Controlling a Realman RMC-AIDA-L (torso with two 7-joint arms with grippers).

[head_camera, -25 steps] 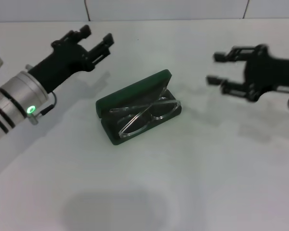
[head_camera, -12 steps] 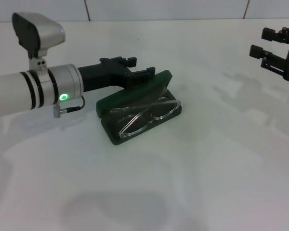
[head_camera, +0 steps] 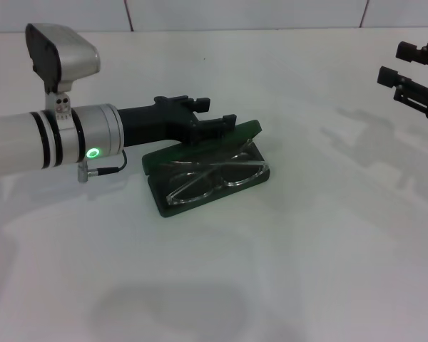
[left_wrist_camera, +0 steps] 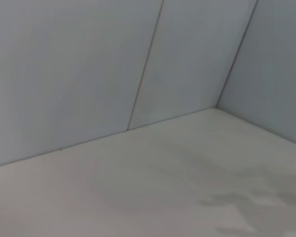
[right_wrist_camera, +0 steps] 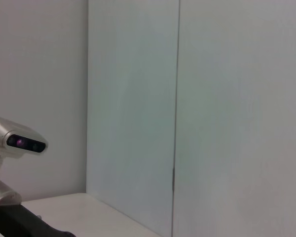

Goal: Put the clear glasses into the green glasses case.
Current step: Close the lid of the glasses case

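Observation:
The green glasses case [head_camera: 172, 203] lies in the middle of the white table in the head view. Its lid [head_camera: 200, 147] is tilted low over the base, partly shut. The clear glasses [head_camera: 215, 178] lie inside the base, lens and arms showing under the lid. My left gripper [head_camera: 214, 114] reaches in from the left; it is open, its black fingers resting on the lid's back edge. Off at the far right, my right gripper [head_camera: 399, 64] hangs open above the table, away from the case. Neither wrist view shows the case or the glasses.
The white table [head_camera: 307, 271] spreads bare around the case. Grey wall panels [left_wrist_camera: 89, 64] stand behind it. The right wrist view catches the left arm's wrist camera [right_wrist_camera: 19, 140] against the wall.
My left arm swung in from the left to the lid's back, and the lid has tipped lower over the glasses. The right arm drew back to the far right.

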